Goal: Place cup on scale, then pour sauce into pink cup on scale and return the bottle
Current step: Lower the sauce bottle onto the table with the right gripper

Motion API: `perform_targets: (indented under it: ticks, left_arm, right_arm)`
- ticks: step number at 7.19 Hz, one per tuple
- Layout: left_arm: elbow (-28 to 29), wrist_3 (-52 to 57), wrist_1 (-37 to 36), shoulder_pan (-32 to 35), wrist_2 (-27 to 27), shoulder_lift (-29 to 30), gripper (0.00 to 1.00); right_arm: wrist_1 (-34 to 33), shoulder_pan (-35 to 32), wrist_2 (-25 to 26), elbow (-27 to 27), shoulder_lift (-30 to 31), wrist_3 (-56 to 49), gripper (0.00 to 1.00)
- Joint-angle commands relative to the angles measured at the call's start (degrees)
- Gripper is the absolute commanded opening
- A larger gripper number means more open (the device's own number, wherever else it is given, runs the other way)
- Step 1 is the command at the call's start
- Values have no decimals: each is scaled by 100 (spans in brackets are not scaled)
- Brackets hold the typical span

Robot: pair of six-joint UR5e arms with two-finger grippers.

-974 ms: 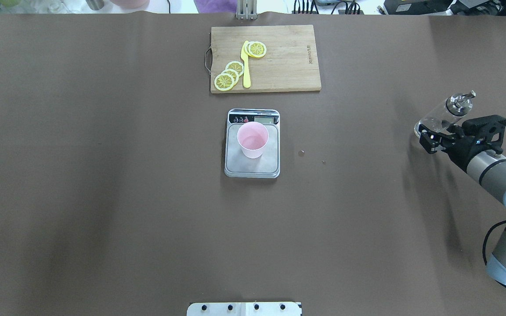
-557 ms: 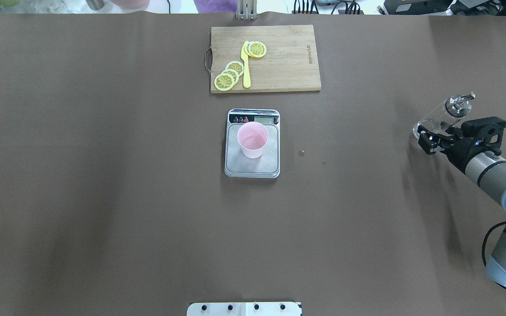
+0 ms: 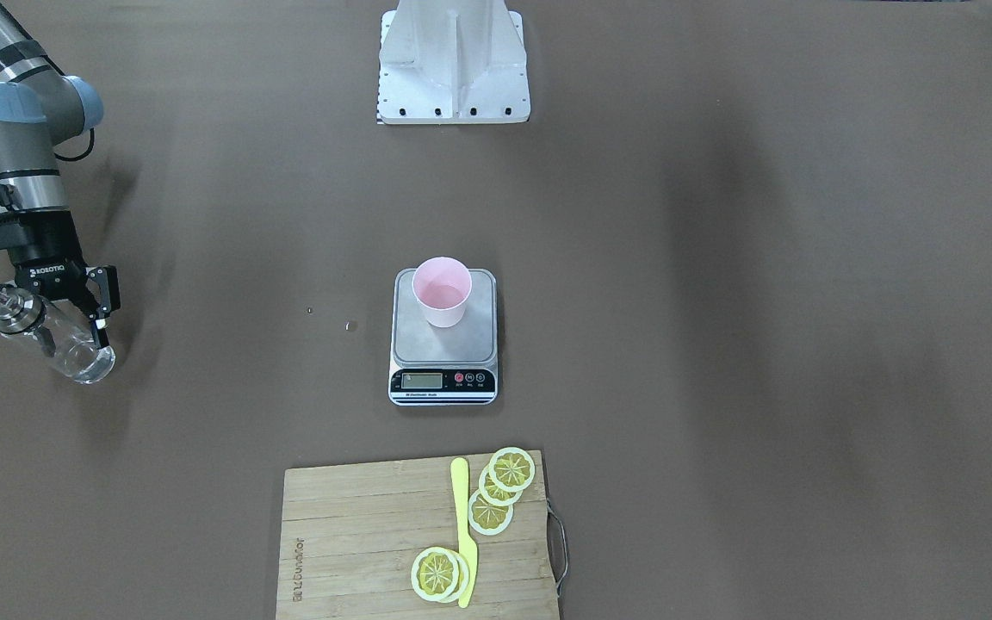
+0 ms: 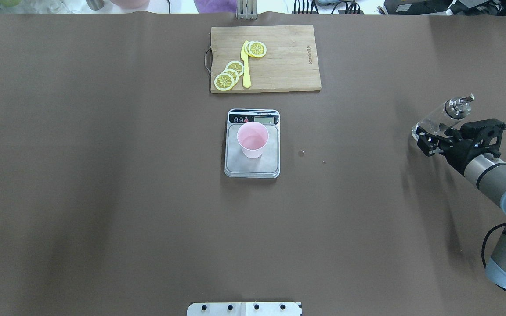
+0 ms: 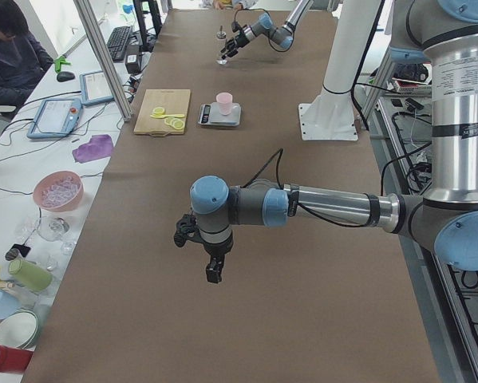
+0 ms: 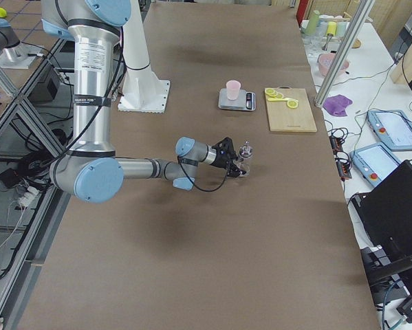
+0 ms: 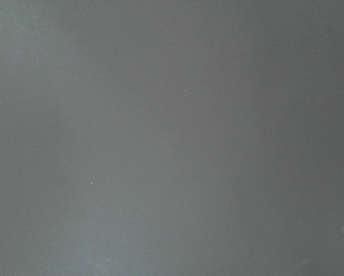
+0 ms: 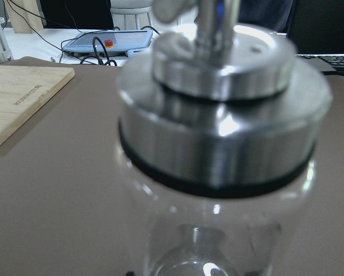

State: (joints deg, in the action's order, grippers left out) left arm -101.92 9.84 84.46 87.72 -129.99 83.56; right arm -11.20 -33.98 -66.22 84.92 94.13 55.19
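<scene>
At the right edge of the overhead view, the right pincer (image 4: 426, 140) pinches the lower body of the glass bottle (image 4: 438, 117). The bottle is about upright and low over the brown worktop (image 4: 103, 175); I cannot tell whether its base touches. In mid-frame the pink cup (image 4: 252, 139) stands upright on the scale (image 4: 252, 167), well apart from the bottle. The left pincer (image 5: 212, 267) shows only in the left side view, and I cannot tell whether it is spread or pressed together.

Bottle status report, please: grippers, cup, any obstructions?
Right gripper shut on bottle, table's right end. Left gripper over bare table, state unclear. Cup on scale. No obstruction seen near bottle.
</scene>
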Motion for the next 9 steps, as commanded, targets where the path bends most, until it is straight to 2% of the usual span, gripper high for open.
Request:
perform_targets:
  ticks: [1,5,6,7,8,9]
  left_arm:
    - [-30,0,0,0,0,-7,99]
    - [-30,0,0,0,0,-7,99]
    - [-30,0,0,-9,0,-7,99]
    - [-30,0,-9,0,0,-7,99]
    - [-30,0,-9,0,0,-7,99]
    - [-21,0,-9,-9,0,-7,99]
  right_arm:
    - [4,6,-5,-28,0,36,0]
    - [39,6,12,-63,17,36,0]
    - [31,40,151,-81,18,27,0]
    - [31,232,562,-151,0,36,44]
    - [39,443,1010,-160,-9,36,99]
    - [39,489,1023,-160,-9,27,100]
